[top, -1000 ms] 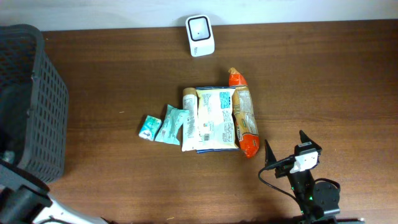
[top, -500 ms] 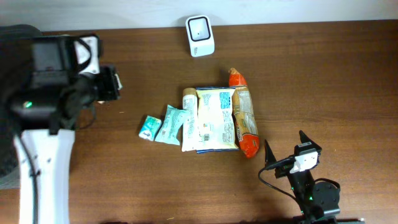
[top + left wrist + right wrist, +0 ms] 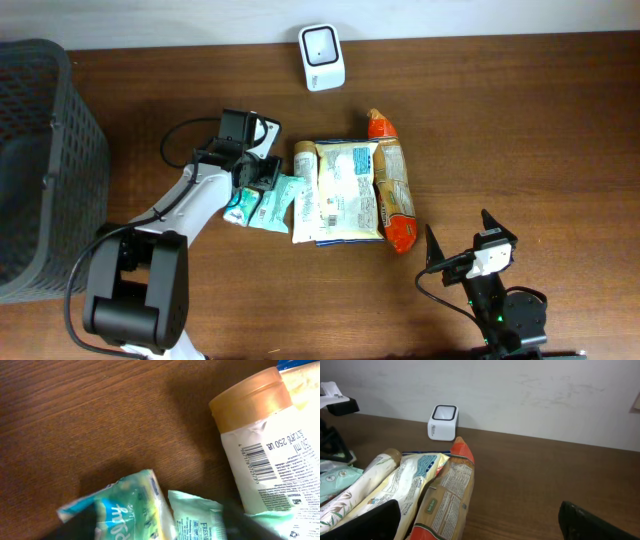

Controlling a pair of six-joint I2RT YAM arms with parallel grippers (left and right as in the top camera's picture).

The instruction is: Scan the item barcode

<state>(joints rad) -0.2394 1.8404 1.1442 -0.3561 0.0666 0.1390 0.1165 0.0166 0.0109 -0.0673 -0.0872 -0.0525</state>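
Left pincer [image 3: 257,177] swung in — jaws apart over teal packets [image 3: 272,200].

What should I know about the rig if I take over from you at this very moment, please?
Left claw: open, low over the teal packets, holding nothing.
Right claw: open, empty, at the near edge.
Items: teal packets, tan-capped tube and snack bags lie bunched mid-table; scanner at the far edge.
Done: no item picked up yet.
Left: grasp one item and show its barcode to the scanner.
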